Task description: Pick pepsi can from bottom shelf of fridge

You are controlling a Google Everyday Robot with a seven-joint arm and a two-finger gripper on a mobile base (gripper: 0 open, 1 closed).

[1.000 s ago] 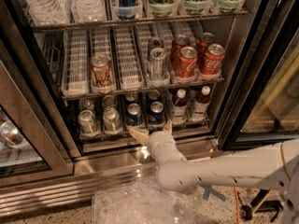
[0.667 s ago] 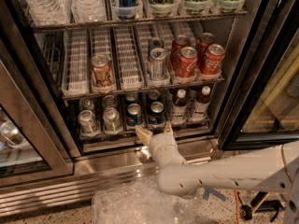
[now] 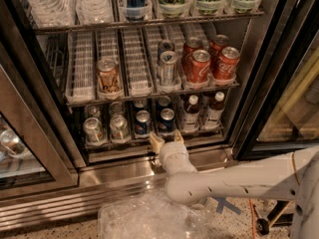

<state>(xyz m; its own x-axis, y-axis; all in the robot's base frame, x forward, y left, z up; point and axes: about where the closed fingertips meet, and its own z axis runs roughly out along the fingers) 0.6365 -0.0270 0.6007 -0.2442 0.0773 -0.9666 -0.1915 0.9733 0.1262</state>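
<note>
The fridge (image 3: 259, 83) stands open in front of me. On its dim bottom shelf (image 3: 149, 144) two dark-blue pepsi cans stand side by side in the middle lanes, one to the left (image 3: 143, 122) and one to the right (image 3: 167, 119), with more dark cans behind them. My gripper (image 3: 167, 139) is at the shelf's front rail, just in front of and below the right pepsi can. Its tan fingertips (image 3: 156, 142) are spread apart and hold nothing. The white arm (image 3: 229, 180) reaches in from the lower right.
Silver cans (image 3: 93, 129) stand at the shelf's left and dark bottles (image 3: 190, 111) at its right. The rack above holds red cola cans (image 3: 199, 66), a silver can (image 3: 168, 67) and an orange can (image 3: 107, 75). A crumpled clear plastic piece (image 3: 144, 215) lies on the floor.
The gripper has moved a little inward, closer to the bottom shelf's front rail and the right pepsi can. The cans have not moved.
</note>
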